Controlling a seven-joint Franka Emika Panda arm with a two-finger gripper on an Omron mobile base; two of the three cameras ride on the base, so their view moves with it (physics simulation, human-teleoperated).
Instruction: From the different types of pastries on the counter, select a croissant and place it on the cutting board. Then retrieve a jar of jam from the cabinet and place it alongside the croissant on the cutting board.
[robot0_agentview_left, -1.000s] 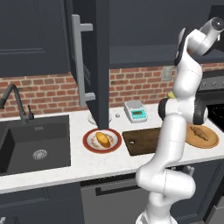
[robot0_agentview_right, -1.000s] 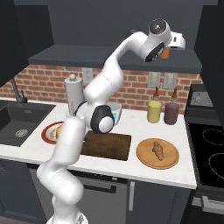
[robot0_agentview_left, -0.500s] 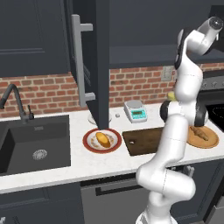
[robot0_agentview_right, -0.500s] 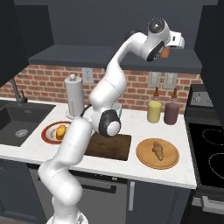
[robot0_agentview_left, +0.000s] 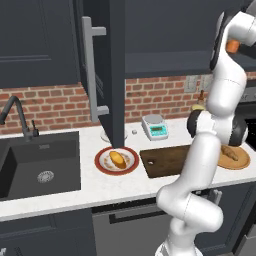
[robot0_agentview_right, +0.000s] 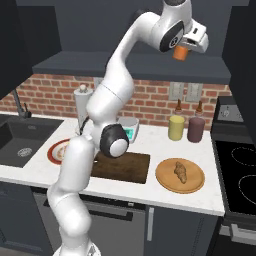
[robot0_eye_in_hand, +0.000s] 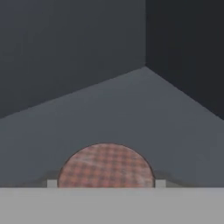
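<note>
Gripper at top right of right base view, up at the cabinet shelf, clamped on the jar of jam; orange body hanging just below the hand. Same jar as an orange patch at top right of left base view. Hand view: checked reddish lid at bottom centre, a pale finger tip tight against each side, grey cabinet interior behind. Croissant on round tan plate, lower right of centre in right base view, not on the cutting board, which lies bare just left of the plate. Golden bun on red-rimmed plate, centre-left of left base view, left of the board. No legible writing on jar, yellow bottle, maroon bottle or scale.
</note>
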